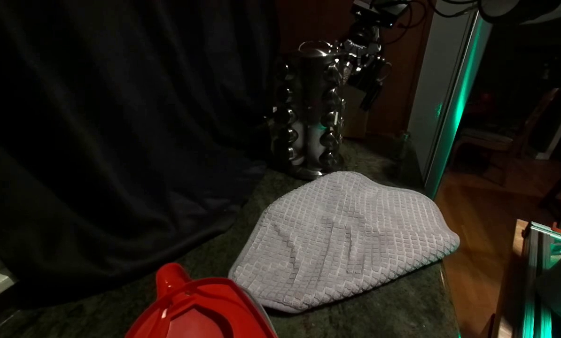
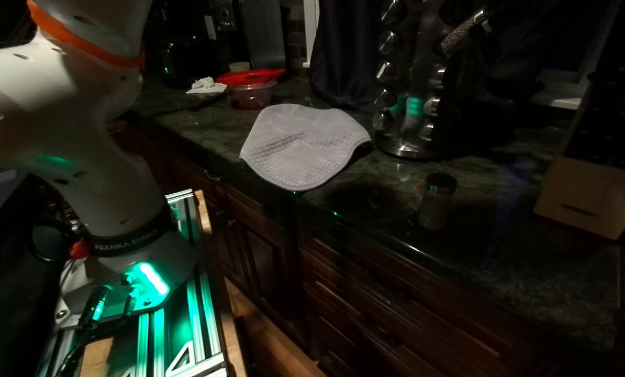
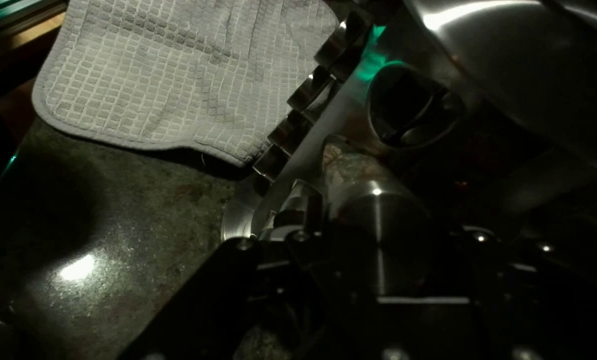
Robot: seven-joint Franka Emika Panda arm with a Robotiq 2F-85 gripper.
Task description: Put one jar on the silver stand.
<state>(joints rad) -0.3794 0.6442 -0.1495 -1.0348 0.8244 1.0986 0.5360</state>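
The silver stand (image 1: pixel 311 171) is a tall shiny rack with silver-lidded jars in its tiers; it also shows in an exterior view (image 2: pixel 412 149) and at the right of the wrist view (image 3: pixel 518 55). My gripper (image 1: pixel 367 77) is beside its upper tiers. In the wrist view the gripper (image 3: pixel 386 225) appears shut on a jar (image 3: pixel 353 167) near its lid; the right finger is lost in the dark. The jar is tilted, its bottom toward the stand, beside a round open slot ring (image 3: pixel 413 105). It also shows tilted in an exterior view (image 2: pixel 461 37). Another jar (image 2: pixel 438 201) stands upright on the counter.
A grey cloth (image 1: pixel 351 234) lies on the dark counter in front of the stand. A red-lidded container (image 2: pixel 252 86) stands beyond it. A wooden knife block (image 2: pixel 590 188) is near the counter's far end. A black curtain (image 1: pixel 135 141) hangs behind the stand.
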